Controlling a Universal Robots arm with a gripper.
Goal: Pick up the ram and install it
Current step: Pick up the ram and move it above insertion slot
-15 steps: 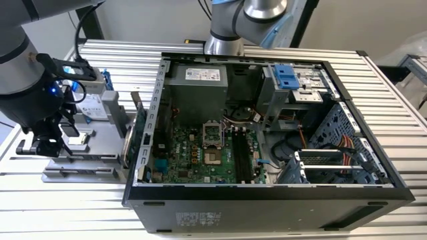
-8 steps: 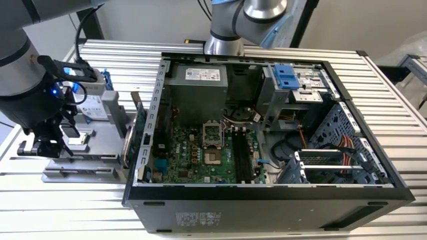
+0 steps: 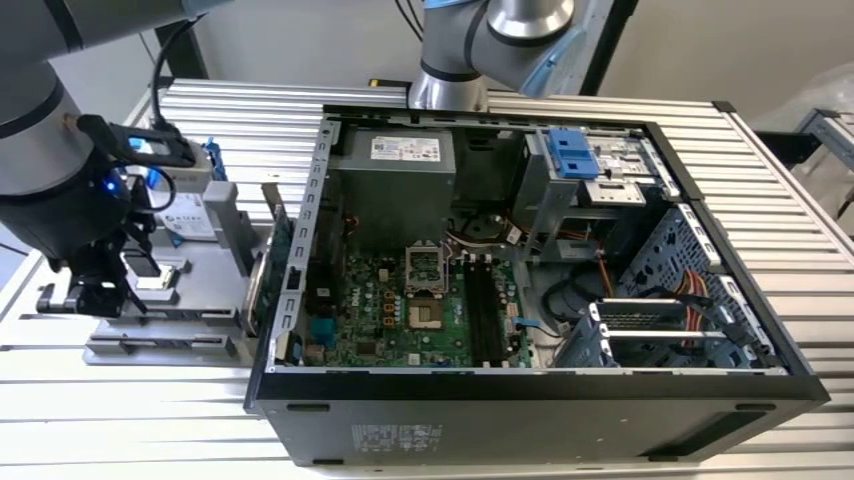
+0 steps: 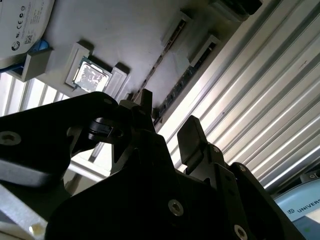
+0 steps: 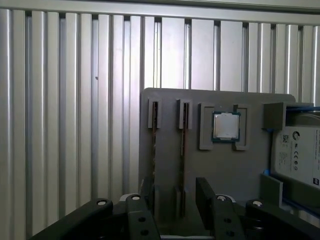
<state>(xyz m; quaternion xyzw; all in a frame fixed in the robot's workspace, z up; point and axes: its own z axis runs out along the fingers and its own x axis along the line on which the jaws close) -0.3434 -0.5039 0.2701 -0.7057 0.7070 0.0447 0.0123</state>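
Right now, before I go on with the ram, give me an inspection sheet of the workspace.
Surface: slatted metal table, carrying a grey fixture and an open computer case.
Job's things: ram stick on edge in a fixture slot, in line with the gap between the fingers; second ram stick in the next slot.
Clutter: processor chip and hard drive on the fixture.
Grippers: gripper open, low over the fixture's slots.
Cables: coloured wires inside the case.
Surroundings: robot arm base behind the case.
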